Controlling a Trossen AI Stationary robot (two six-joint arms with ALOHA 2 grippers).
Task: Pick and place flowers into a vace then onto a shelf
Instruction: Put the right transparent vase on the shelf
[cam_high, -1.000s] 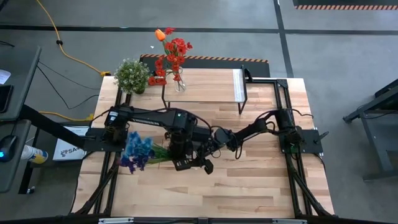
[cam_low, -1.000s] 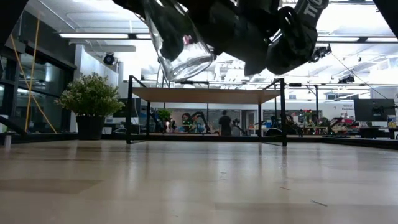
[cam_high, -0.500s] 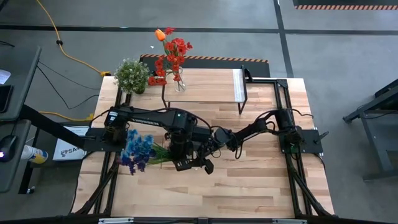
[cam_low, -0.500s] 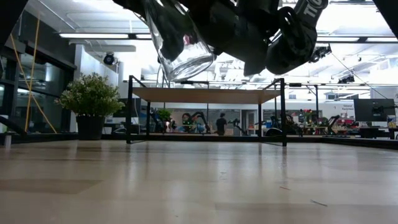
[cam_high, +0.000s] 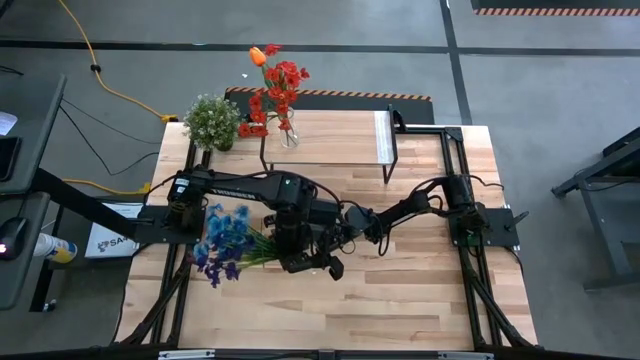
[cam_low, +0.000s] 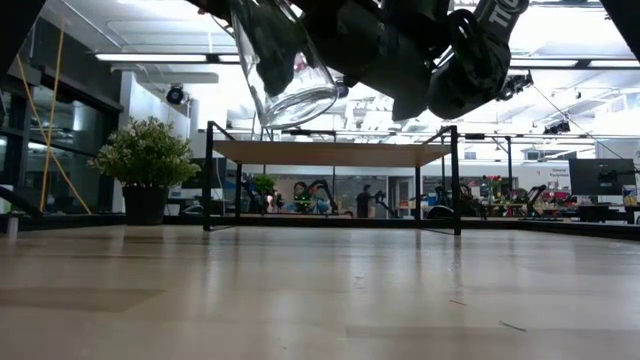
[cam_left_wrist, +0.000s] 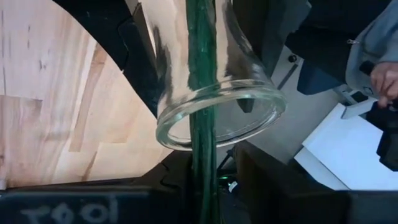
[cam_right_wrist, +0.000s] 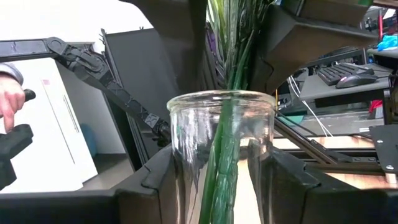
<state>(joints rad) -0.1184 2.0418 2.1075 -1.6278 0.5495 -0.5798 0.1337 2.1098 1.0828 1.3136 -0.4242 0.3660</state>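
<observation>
My right gripper (cam_right_wrist: 221, 186) is shut on a clear glass vase (cam_right_wrist: 221, 143), which hangs tilted above the table's middle (cam_low: 290, 70). The green stems (cam_left_wrist: 202, 93) of the blue and purple flowers (cam_high: 222, 242) run through the vase's mouth (cam_left_wrist: 221, 109) into it. The heads stick out toward the table's left. My left gripper (cam_left_wrist: 208, 183) stands at the stems just outside the mouth, with its fingers parted. The shelf (cam_high: 330, 140) stands at the far edge. On its left end is a second vase with red flowers and an orange tulip (cam_high: 280, 90). My left gripper has the stems (cam_left_wrist: 202, 168) running between its parted fingers, just outside the vase's mouth. A gap shows between the stems and one finger (cam_left_wrist: 261, 174). Whether the other finger touches them I cannot tell. My right gripper pinches the vase's upper body between its two fingers (cam_right_wrist: 152, 180), one on each side. It comes nearly level from the table's right. The vase is lifted clear and tilted, with its thick base (cam_low: 300, 100) lowest.
A bushy potted plant (cam_high: 212, 120) stands at the far left corner, beside the shelf (cam_low: 330, 152). A person's hand (cam_left_wrist: 385, 81) shows beyond the table. The near half of the wooden table (cam_high: 330, 310) lies below the arms.
The blue and purple bunch has shifted a little toward the table's right and its heads have turned slightly. The vase's base has moved up a touch. Both arms have stayed in place.
</observation>
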